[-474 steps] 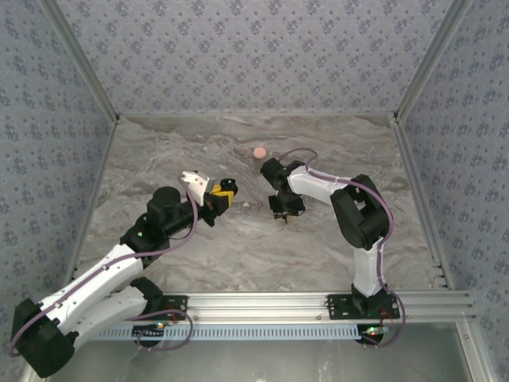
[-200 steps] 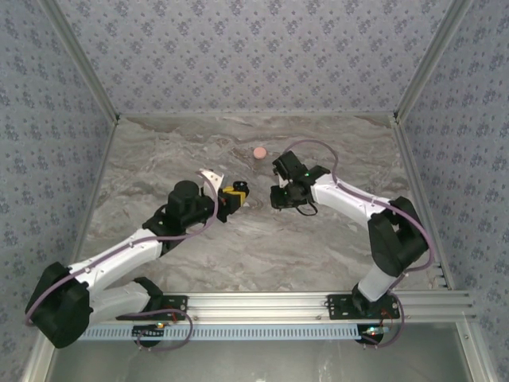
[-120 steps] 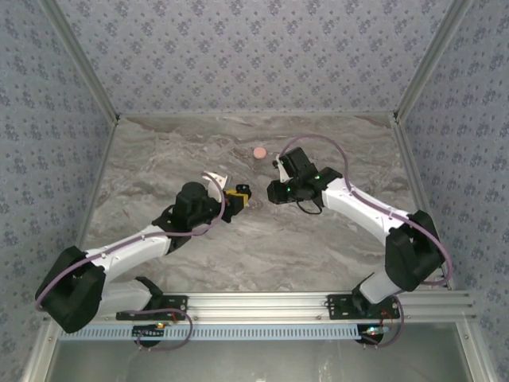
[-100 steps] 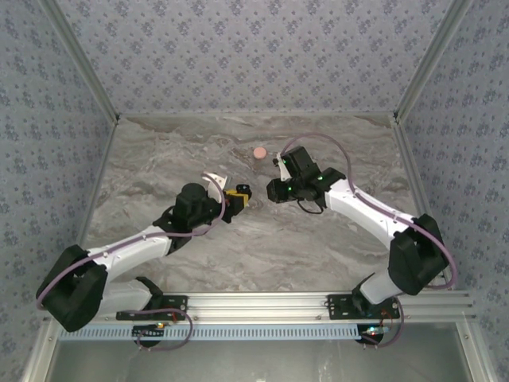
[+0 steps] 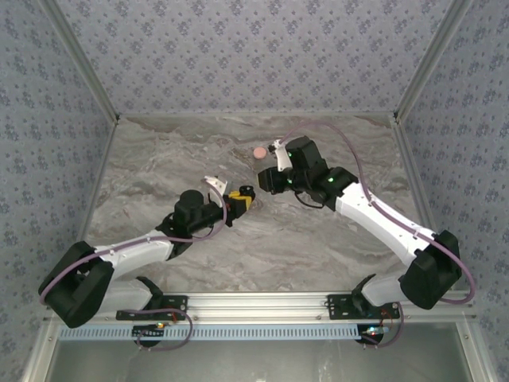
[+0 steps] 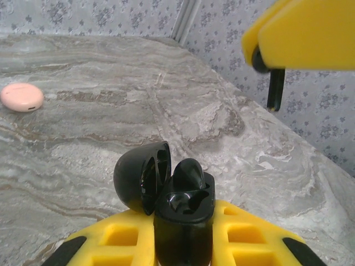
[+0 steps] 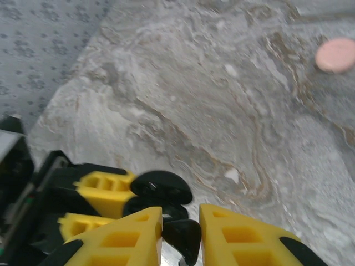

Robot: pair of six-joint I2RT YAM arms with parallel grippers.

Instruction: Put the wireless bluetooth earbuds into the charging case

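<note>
Left gripper (image 5: 238,199) pinching open charging case (image 6: 183,219) — one earbud (image 6: 189,169) sits inside. Right gripper (image 7: 180,221) pinching second earbud (image 7: 182,237) — just above case.

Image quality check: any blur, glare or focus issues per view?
Top external: evenly lit, sharp, no glare. Left wrist: charging case crisp, with small highlights on its gloss; the yellow finger at top right is out of focus. Right wrist: soft throughout, pink disc smeared, and the earbud in the right gripper blurred.
</note>
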